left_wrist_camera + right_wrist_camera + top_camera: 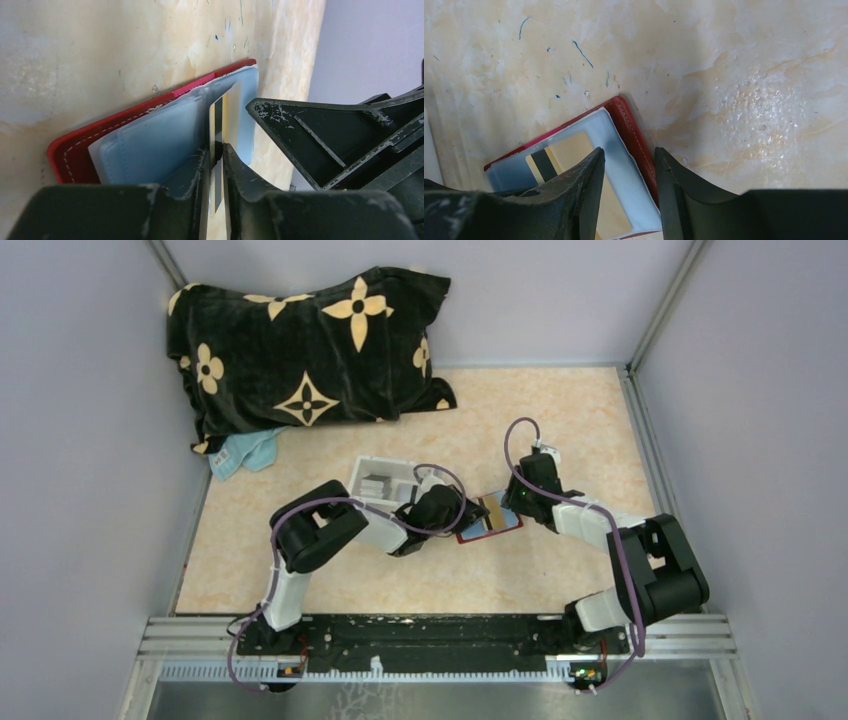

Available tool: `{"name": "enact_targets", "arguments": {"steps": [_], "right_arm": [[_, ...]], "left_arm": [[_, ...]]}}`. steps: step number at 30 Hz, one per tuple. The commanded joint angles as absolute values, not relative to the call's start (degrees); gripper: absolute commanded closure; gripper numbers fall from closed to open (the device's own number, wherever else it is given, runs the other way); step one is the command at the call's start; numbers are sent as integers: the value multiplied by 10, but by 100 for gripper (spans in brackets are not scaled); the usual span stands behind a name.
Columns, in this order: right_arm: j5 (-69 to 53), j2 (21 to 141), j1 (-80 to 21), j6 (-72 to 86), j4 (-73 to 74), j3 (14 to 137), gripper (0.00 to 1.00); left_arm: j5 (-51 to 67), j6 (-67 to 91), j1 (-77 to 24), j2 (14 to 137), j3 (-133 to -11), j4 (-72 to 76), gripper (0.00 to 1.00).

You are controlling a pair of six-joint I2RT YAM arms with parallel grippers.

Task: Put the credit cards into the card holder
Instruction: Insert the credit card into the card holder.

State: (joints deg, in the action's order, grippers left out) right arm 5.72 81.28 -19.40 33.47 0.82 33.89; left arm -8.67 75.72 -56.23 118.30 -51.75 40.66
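- Lying flat on the tabletop (560, 430), the card holder (492, 521) is open between the two arms. Its red edge frames a pale blue clear pocket. In the top view its long axis runs about left to right, with the right end a little farther from the bases.
- One tan credit card (224, 117) with a dark stripe is at the mouth of this pocket. In the right wrist view it seems partly under the clear layer, but I cannot tell how deep.
- The left gripper (216, 149) is slightly open around the near edge of this card and reaches it from the holder's left end. The pocket therefore lies straight ahead of its fingers, along the long axis.
- The right gripper (629, 152) stands over the opposite end with its fingers part open. The red edge shows between its fingers, and it holds nothing. I cannot tell if it presses on the holder.
- In my judgement the coming move is a push of the card toward the right, while the right arm keeps the holder from sliding.
- More cards (377, 485) wait in the white tray (372, 466), just beside the left arm.
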Motion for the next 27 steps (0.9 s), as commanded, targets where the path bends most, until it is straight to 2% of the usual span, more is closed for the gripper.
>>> {"name": "enact_targets", "arguments": {"steps": [1,9,13,17,23,27], "right_arm": [[45,840,-203,334,51,333,58],[40,836,-203,334,51,333,58],[40,830,-203,332,56,335,58],[40,826,-203,332,59,338,58],[39,819,-203,332,65,344,58],[39,817,-203,331,66,345,58]], "left_arm": [[-97,719,-571,1184,-517,244,75],[-109,691,-573,1168,-551,160,55],[-116,680,-575,1167,-579,105,48],[-127,669,-577,1167,-606,48,47],[-140,658,-578,1160,-628,-14,33],[-153,652,-581,1142,-624,-26,32]]}}
